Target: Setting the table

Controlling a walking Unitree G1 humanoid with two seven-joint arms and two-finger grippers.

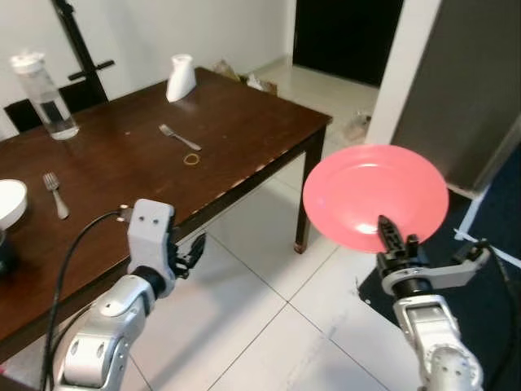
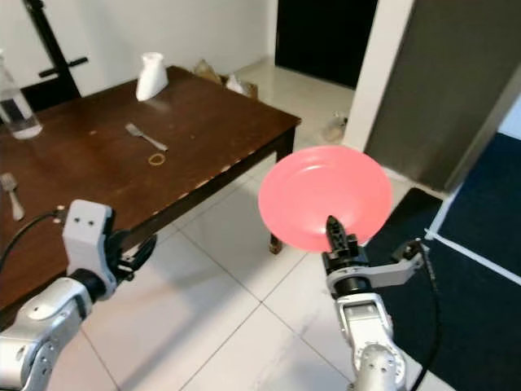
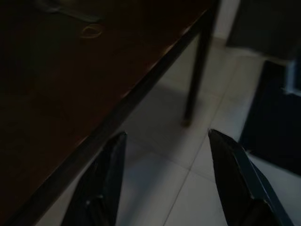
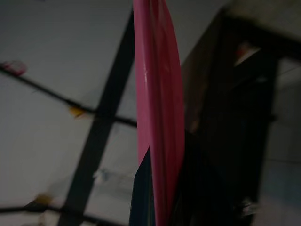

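Off the table's corner, over the white tiled floor, the right claw is clamped on the lower rim of a pink plate. One black finger lies across the plate's face, pointing up toward its middle. In the right wrist view the plate runs edge-on between the two fingers, which pinch it from either side. The plate is held up in the air, tilted so its face turns toward the camera, well apart from the table top.

The left claw hangs beside the near edge of the table. Its fingers are spread wide with nothing between them.

On the dark brown wooden table lie a fork near the middle and a second fork toward the robot's left. A small ring, perhaps a rubber band, lies just beside the first fork. A clear water bottle stands at the far left, a white vase-like object near the far edge, and part of a white bowl shows at the left border.

Beyond the table are a white wall, a dark doorway and a dark mat on the floor by the robot's right.
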